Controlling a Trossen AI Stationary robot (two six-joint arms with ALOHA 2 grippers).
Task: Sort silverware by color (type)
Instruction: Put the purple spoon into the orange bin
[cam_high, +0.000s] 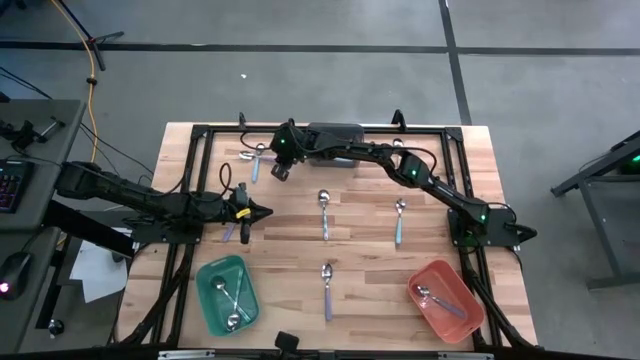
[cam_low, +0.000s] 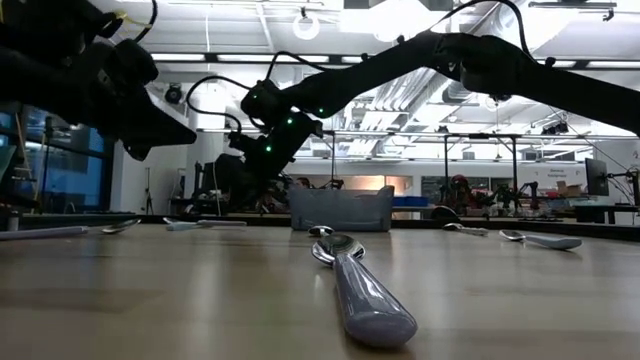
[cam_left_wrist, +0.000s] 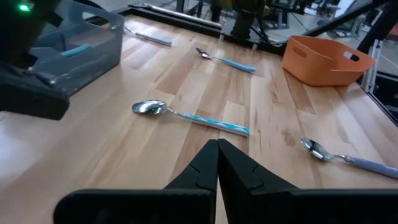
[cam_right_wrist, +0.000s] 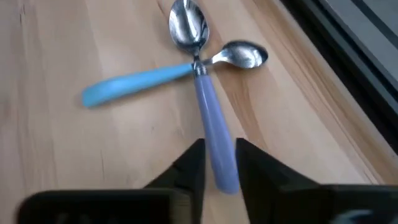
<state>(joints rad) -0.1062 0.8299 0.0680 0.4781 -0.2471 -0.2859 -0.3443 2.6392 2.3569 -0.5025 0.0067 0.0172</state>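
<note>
Two spoons lie crossed at their necks near the table's far left. One has a lavender handle (cam_right_wrist: 211, 112), the other a light blue handle (cam_right_wrist: 134, 84). My right gripper (cam_right_wrist: 219, 146) reaches across the table to them (cam_high: 258, 160) and closes above the lavender one. My left gripper (cam_left_wrist: 217, 155) hovers shut over the table's left side (cam_high: 262, 212), holding nothing. More spoons rest flat on the wood: two blue-handled (cam_high: 323, 215) (cam_high: 399, 224) and some lavender (cam_high: 327, 290). My right gripper hovers above the lavender spoon's handle near its free end (cam_right_wrist: 219, 134), holding nothing. The fingers slant down from above and run along the handle. The spoon lies flat on the table, its neck crossing the blue-handled spoon.
A green bin (cam_high: 215, 300) at the near left holds silver spoons. A red bin (cam_high: 455, 285) at the near right holds one spoon. A dark grey bin (cam_high: 335, 133) stands at the far middle. The black frame rail (cam_right_wrist: 348, 62) runs just beyond the crossed spoons.
</note>
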